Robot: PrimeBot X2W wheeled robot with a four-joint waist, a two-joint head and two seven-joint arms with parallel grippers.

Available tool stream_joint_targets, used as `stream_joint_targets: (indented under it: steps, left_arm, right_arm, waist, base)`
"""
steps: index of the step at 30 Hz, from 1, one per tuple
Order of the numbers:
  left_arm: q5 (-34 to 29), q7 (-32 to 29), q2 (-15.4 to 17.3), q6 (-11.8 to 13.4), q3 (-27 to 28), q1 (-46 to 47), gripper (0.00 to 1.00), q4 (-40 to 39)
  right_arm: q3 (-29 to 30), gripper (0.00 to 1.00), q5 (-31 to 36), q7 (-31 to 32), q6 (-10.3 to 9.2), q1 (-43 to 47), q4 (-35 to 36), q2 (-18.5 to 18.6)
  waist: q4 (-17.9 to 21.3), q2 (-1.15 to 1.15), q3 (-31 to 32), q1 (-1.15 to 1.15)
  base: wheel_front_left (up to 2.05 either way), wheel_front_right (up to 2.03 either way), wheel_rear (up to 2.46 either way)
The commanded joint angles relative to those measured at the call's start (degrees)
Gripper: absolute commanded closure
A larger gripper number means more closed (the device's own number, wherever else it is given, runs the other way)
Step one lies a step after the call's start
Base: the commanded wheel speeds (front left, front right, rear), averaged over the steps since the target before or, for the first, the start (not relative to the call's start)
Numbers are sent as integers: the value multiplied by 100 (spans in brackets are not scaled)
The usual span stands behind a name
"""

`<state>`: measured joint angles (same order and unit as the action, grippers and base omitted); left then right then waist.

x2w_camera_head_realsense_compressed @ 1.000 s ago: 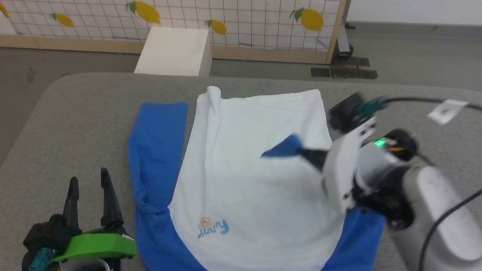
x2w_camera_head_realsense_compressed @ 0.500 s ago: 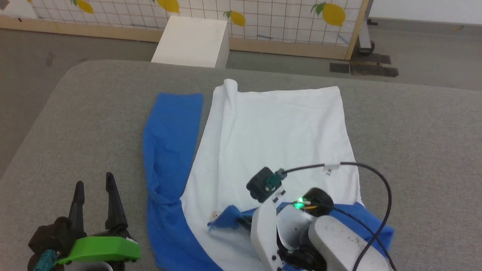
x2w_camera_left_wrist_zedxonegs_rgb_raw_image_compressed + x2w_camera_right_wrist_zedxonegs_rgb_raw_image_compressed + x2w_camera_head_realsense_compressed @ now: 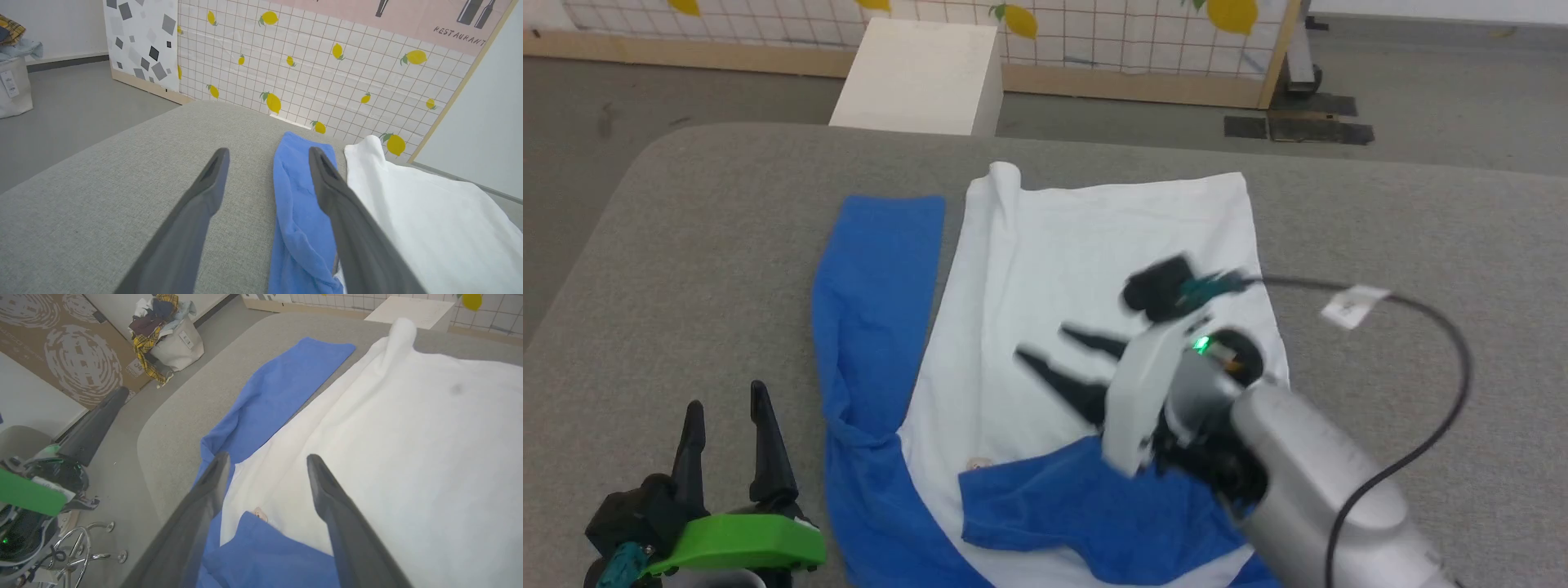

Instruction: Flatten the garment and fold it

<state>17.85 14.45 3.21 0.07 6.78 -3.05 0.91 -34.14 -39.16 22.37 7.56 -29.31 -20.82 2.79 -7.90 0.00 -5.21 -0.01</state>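
Grey table (image 3: 686,245) bears the garment (image 3: 1078,245) — its blue sleeve (image 3: 1086,506) half-covers the logo (image 3: 977,464).

Grey fabric-covered bench (image 3: 686,245) with rounded corners, standing on a grey floor (image 3: 1421,90). Behind it is a wood-framed partition (image 3: 1127,33) of white grid tiles printed with lemons; a white box (image 3: 915,77) stands at its foot. To the left are a panel of scattered grey squares (image 3: 139,41), a bag heaped with clothes (image 3: 175,339) and a brown swirl-patterned board (image 3: 61,347).
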Motion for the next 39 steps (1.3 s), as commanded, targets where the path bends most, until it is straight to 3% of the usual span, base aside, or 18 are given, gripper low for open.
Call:
stream_joint_targets:
  steps: [1, 9, 15, 18, 24, 30, 39]
  left_arm:
    - [72, 34, 29, 16, 17, 64, 0, 11]
    - [130, 10, 46, -5, -9, 103, 0, 97]
    - [256, -344, 244, -119, -54, 662, 0, 226]
    - [376, -878, 501, -235, -91, 1264, 0, 475]
    - [763, -2372, 1130, -365, -77, 3009, 0, 1374]
    - [970, -4218, 1844, -437, -241, 4505, 0, 1991]
    - [1028, -5911, 2385, -213, -380, 5424, 0, 2308]
  right_arm:
    - [292, 0, 73, -159, -8, -123, 53, 10]
    - [2417, 0, 848, -649, -8, 92, 627, 300]
    - [3633, 0, 1263, -285, -8, 531, 1263, 391]
    - [4073, 0, 1404, -14, -8, 633, 1646, 413]
    - [4665, 0, 1562, 428, -8, 582, 2378, 381]
    - [4803, 0, 1651, 673, -8, 322, 2867, 325]
    - [4801, 0, 1656, 731, -8, 123, 3147, 278]
  waist:
    - [117, 0, 71, 1]
    - [313, 0, 72, 1]
    - [401, 0, -181, 1]
    - [445, 0, -446, 1]
    - [505, 0, -1171, 1]
    - [747, 0, -1968, 1]
    - [955, 0, -2720, 1]
  base:
    - [0, 0, 0]
    - [0, 0, 0]
    - [0, 0, 0]
    - [0, 0, 0]
    - [0, 0, 0]
    - [0, 0, 0]
    - [0, 0, 0]
